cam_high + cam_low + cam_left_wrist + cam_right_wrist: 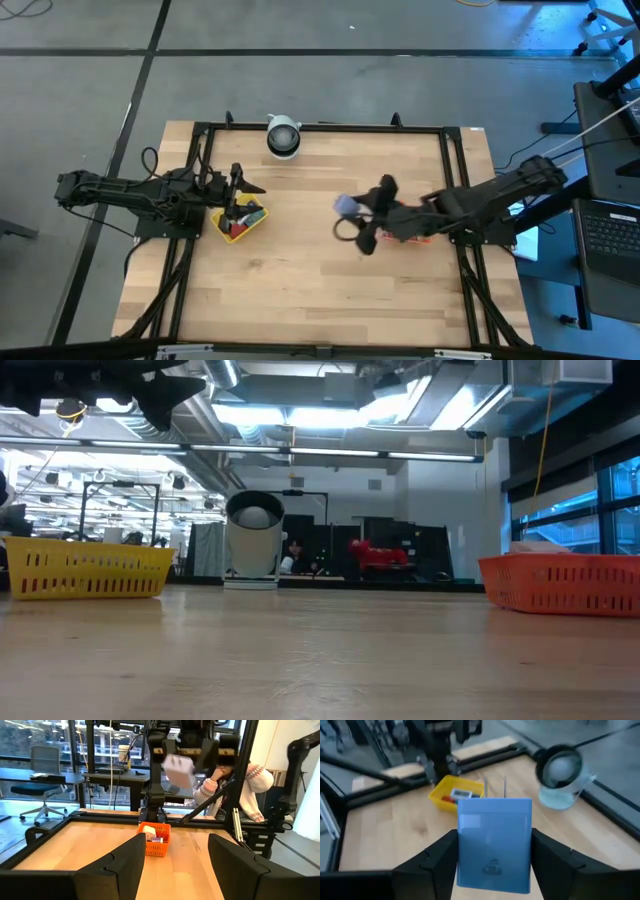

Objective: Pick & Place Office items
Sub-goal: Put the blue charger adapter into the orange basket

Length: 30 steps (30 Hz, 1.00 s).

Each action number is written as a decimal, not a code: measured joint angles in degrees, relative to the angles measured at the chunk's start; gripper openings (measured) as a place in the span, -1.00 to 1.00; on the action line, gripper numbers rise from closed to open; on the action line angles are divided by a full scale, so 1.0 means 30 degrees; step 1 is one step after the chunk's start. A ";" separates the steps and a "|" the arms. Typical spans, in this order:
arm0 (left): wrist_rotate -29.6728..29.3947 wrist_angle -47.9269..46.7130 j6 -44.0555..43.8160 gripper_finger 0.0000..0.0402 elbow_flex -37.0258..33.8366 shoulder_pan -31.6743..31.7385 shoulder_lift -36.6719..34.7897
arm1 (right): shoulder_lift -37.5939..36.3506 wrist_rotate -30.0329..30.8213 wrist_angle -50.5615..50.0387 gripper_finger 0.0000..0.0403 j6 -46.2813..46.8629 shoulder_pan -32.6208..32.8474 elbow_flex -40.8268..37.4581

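My right gripper [362,215] is over the table's middle, right of centre, shut on a pale blue rectangular block [494,842] with two thin metal prongs [495,787] at its far end. The block also shows in the high view [346,205] and the left wrist view [179,770]. My left gripper [175,857] is open and empty, over the yellow tray [240,220] at the table's left. That tray holds several small coloured items [461,794]. The red-orange tray [155,840] holds a few pieces too. My right gripper pinches the pale blue block by its two long side faces [462,845] between its two fingers [437,857]. The fingers come from the table's right, slanting down, and lie along the block. The block is lifted clear of the table, its prongs pointing away from the gripper toward the table's left.
A round white-and-grey cylinder [283,136] stands at the table's far edge. The red-orange tray [420,238] sits under my right arm at the right. A black frame [320,127] runs round the table. A person [235,780] sits beyond the right side. Bare wood lies between the trays.
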 joint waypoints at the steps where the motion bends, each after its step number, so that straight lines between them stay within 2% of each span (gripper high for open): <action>1: 0.0000 0.0000 -0.0007 0.06 0.0000 0.0000 0.0000 | -0.0531 0.0308 0.0000 0.05 0.0018 0.0092 -0.0284; 9: -0.0011 0.0132 0.0362 0.06 -0.0004 0.0000 0.0003 | -0.5155 0.1810 0.0473 0.05 0.0564 0.1044 -0.3159; 16: -0.0043 0.0906 0.1233 0.06 0.0000 0.0000 0.0000 | -0.8597 0.4132 -0.0110 0.05 0.0946 0.2253 -0.4899; 19: -0.0058 0.0911 0.1583 0.06 0.0000 0.0000 0.0000 | -0.9879 0.5365 -0.1992 0.05 0.1735 0.2729 -0.4931; 22: -0.0128 0.0903 0.1795 0.06 0.0000 0.0007 0.0000 | -1.1049 0.5388 -0.4263 0.04 0.3752 0.2969 -0.4931; 30: -0.1395 0.0871 0.1873 0.06 0.0000 0.0007 0.0007 | -1.2134 0.3176 -1.0832 0.04 1.0754 0.2672 -0.4929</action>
